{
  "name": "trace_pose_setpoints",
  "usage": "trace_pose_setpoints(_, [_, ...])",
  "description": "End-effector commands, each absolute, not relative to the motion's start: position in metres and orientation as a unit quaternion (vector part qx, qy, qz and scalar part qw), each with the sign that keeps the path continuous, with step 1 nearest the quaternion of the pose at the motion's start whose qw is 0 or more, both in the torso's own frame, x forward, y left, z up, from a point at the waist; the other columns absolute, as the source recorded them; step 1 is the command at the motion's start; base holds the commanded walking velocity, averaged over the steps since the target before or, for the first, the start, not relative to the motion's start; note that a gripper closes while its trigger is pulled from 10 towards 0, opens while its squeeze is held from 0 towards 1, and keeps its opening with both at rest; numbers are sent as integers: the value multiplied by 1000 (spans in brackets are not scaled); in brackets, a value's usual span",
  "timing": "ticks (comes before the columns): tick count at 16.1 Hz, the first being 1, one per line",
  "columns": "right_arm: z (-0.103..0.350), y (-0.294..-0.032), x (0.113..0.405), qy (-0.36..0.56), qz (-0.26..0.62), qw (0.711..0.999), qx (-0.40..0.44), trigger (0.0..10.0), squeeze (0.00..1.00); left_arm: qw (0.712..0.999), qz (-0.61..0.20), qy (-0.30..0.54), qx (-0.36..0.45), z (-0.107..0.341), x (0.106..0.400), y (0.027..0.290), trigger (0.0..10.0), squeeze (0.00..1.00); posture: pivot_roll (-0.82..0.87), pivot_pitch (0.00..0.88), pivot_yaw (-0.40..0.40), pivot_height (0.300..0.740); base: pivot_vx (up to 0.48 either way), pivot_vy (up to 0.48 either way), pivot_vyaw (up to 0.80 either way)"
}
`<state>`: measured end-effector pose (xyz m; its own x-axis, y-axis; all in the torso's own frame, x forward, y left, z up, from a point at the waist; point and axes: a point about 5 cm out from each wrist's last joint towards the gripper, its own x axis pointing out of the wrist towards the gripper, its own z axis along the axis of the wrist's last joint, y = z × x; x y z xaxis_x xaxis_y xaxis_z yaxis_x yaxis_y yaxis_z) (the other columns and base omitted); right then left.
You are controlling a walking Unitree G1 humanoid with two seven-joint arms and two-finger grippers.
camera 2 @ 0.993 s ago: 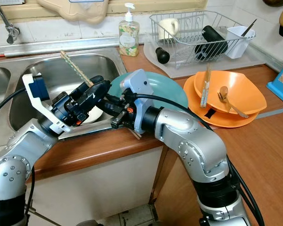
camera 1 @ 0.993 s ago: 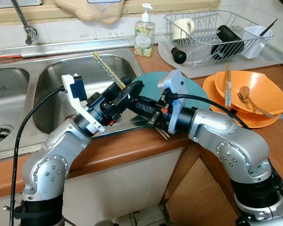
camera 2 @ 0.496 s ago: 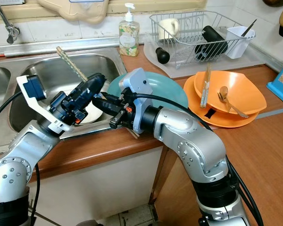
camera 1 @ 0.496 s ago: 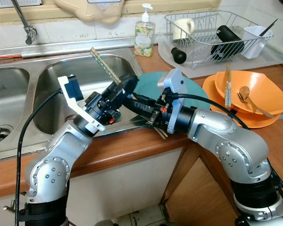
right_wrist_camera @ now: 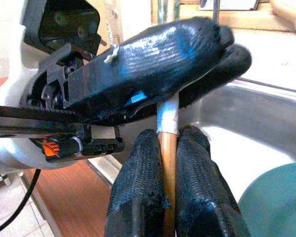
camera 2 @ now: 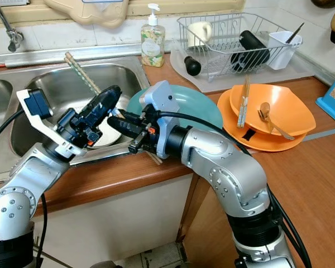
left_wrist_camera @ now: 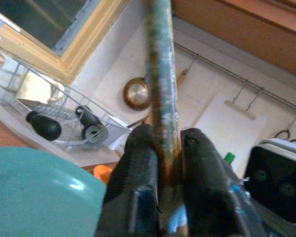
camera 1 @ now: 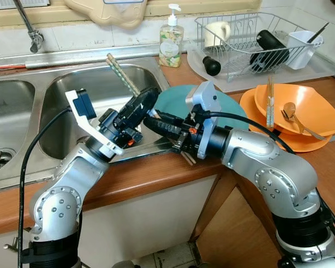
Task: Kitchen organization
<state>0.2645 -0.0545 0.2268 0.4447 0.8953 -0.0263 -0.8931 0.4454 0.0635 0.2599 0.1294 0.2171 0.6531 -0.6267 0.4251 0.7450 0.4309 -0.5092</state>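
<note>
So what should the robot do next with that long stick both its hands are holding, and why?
Probably one gripper should let go. Both the left gripper and the right gripper are clamped on the same long wooden stick above the edge of the steel sink. Two grips on one stick looks like a handover, so opening the right gripper would likely leave the left free to carry it away.
</note>
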Motion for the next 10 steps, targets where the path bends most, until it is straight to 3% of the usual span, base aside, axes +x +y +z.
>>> trace_pose_setpoints(1, [229, -54, 265, 26, 524, 852, 7, 4941, 0, 842, -411, -93, -336, 222, 260, 128, 0, 0, -96, 0, 8, 740, 0, 0, 0])
trace_pose_setpoints(2, [229, -54, 264, 26, 524, 851, 5, 10000, 0, 843, -410, -93, -336, 222, 260, 128, 0, 0, -96, 0, 8, 740, 0, 0, 0])
trace_pose_setpoints(6, [229, -54, 264, 29, 525, 850, 8, 10000, 0, 845, -398, -104, -342, 226, 264, 132, 0, 0, -93, 0, 11, 740, 0, 0, 0])
trace_pose_setpoints(7, [231, -54, 264, 30, 528, 848, 20, 10000, 1000, 847, -393, -107, -342, 228, 265, 133, 0, 0, -92, 0, 12, 740, 0, 0, 0])
trace_pose_setpoints(8, [233, -55, 266, 21, 521, 853, 6, 10000, 1000, 852, -384, -110, -337, 230, 268, 135, 0, 0, -93, 0, 14, 740, 0, 0, 0])
trace_pose_setpoints(9, [234, -56, 267, 17, 514, 858, -2, 10000, 894, 857, -377, -114, -334, 232, 270, 136, 0, 0, -93, 0, 15, 740, 0, 0, 0])
trace_pose_setpoints(10, [235, -58, 267, 15, 510, 860, -3, 10000, 0, 863, -365, -121, -329, 236, 274, 139, 0, 0, -93, 0, 15, 740, 0, 0, 0])
